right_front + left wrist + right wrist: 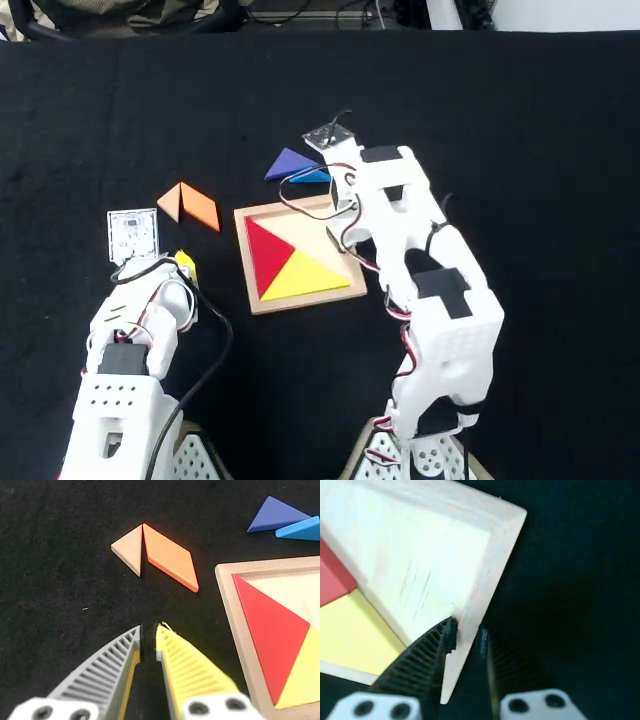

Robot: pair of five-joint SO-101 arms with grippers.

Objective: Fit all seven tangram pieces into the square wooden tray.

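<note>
Closest to the lens, the left jaws stand almost together, with only a thin slit between them and nothing in it, over bare black desk (pixel 50 605). Seen from above, the left arm (pixel 125 345) sits at 8 o'clock of the square wooden tray (pixel 305 301), its jaws near the tray's 9 o'clock side but apart from it. Beyond them, at 10 o'clock of the tray, an orange parallelogram (pixel 170 562) lies flat with a pale triangle (pixel 130 549) touching one of its short edges. Inside the tray, a red triangle (pixel 265 255) fills the 9 o'clock quarter and a yellow triangle (pixel 305 275) the 6 o'clock quarter, the two meeting along one edge; the rest of the floor is bare wood. At 12 o'clock, just off the rim, a dark blue triangle (pixel 288 163) lies on the desk with a light blue piece (pixel 312 176) against it, partly hidden by the right arm (pixel 440 300). That arm stretches from 5 o'clock up along the tray's 3 o'clock side. The right jaws are close together too, their tips at the rim on that side, one over the inner floor and one at the outer edge. Whether they pinch the rim or hang just above it cannot be told.
</note>
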